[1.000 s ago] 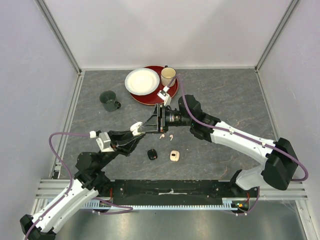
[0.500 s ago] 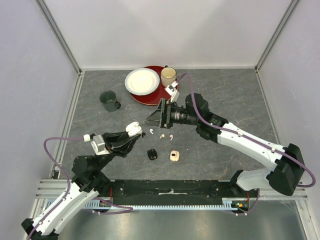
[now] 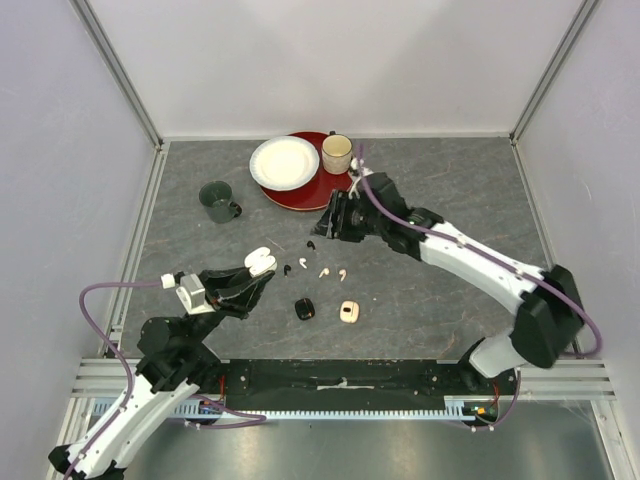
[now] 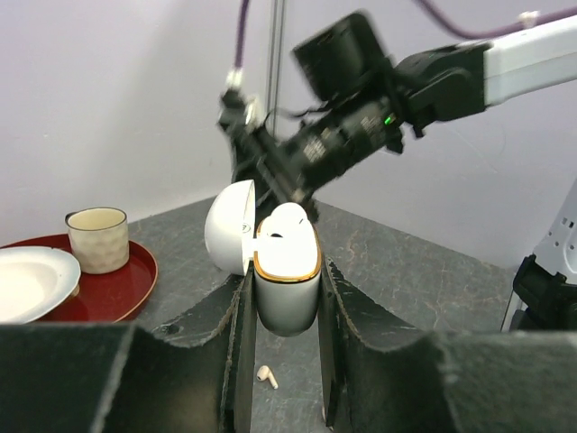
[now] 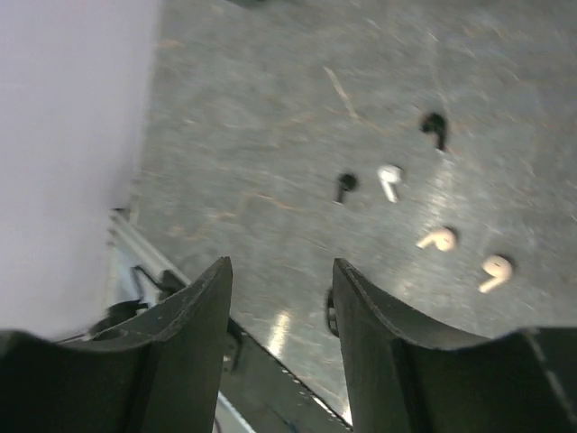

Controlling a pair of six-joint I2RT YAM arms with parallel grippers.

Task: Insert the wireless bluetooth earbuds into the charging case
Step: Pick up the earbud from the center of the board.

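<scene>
You are looking at a robot lab test booth: plain pale walls (image 3: 340, 60) framed by aluminium posts (image 3: 118, 70) enclose a grey table (image 3: 450, 190), with a metal rail (image 3: 100, 375) and purple cables (image 3: 100, 300) at its near edge.

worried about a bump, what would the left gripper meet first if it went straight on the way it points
Most likely the right gripper, straight ahead beyond the case that the left gripper holds; how far off it is stays unclear.
</scene>
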